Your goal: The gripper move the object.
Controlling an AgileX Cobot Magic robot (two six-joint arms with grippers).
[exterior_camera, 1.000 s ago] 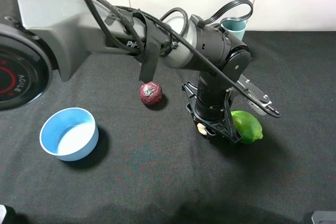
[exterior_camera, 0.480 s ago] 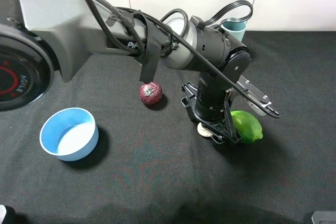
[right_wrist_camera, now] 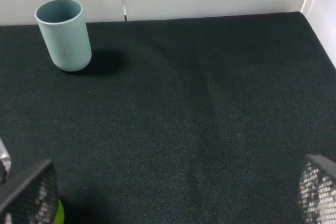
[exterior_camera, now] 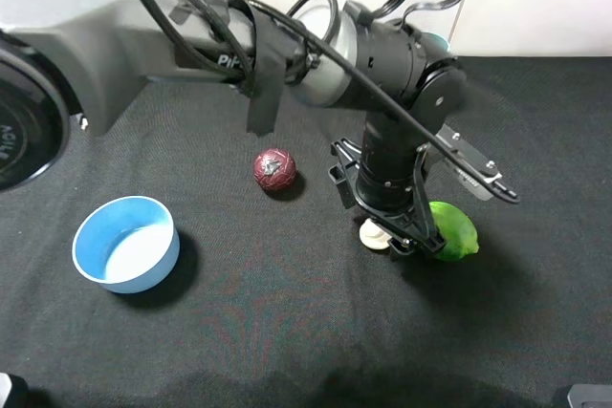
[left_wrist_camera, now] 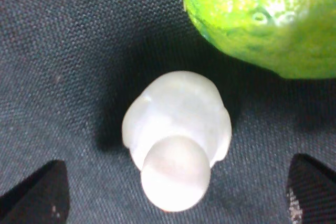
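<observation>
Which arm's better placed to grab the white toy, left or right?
Left. The left gripper hangs open right over the white toy, fingers either side, beside the lime. The right gripper view shows only mat and the blue cup.

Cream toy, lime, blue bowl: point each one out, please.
cream toy (left_wrist_camera: 176, 139), left wrist view, centre, where head meets body.
lime (exterior_camera: 456, 228), exterior high view, middle of its exposed skin.
blue bowl (exterior_camera: 129, 281), exterior high view, front outer wall.
</observation>
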